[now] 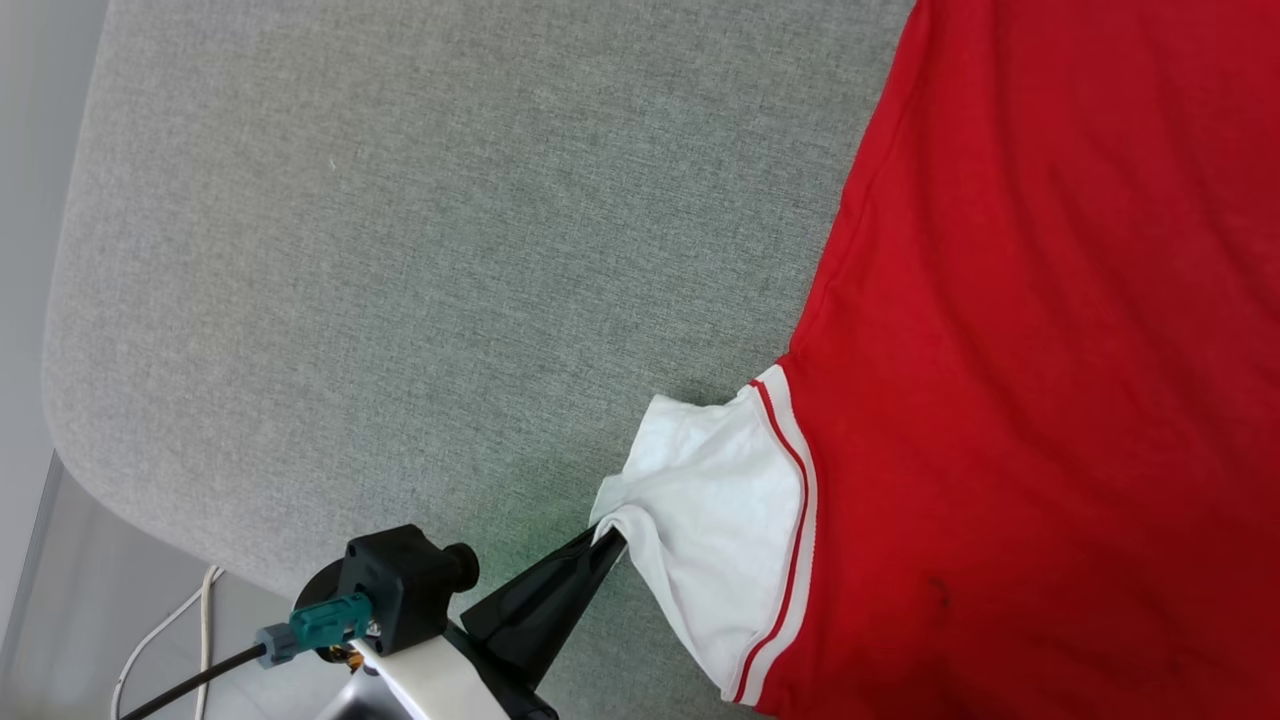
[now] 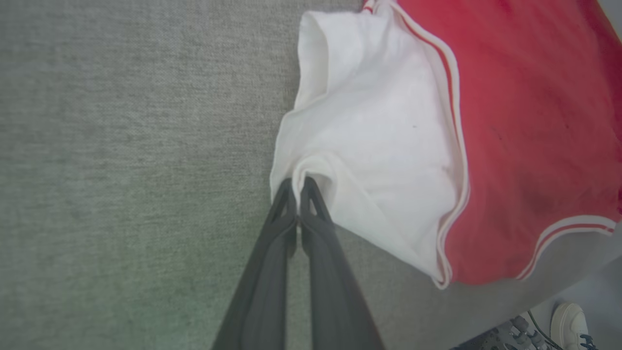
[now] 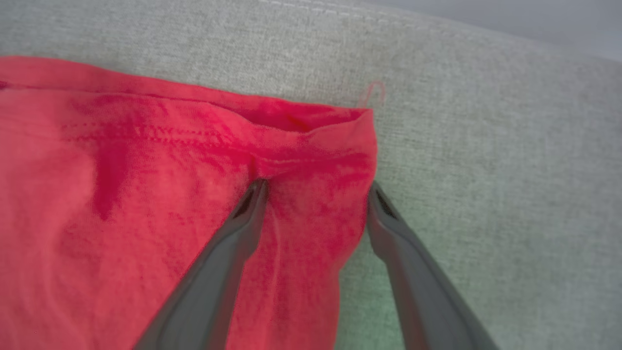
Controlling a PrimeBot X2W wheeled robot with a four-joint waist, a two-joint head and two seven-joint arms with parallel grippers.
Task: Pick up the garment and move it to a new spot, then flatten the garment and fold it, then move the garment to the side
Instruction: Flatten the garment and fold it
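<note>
Garment [image 1: 1000,350]: just one, red, lying flat on the grey cushion [image 1: 400,250]. At its left white sleeve, the left gripper [image 1: 608,535] has its jaws pinched shut on the sleeve edge. The right gripper [image 3: 317,189] has its jaws spread wide over the garment's red hem corner. The garment's right side is cut off in the head view.

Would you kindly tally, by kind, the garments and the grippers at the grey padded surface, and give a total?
Garments: 1, the red jersey.
Grippers: 2, the left gripper shut on the jersey's white sleeve, and the right gripper open at a red corner of the jersey.
Total: 3
</note>
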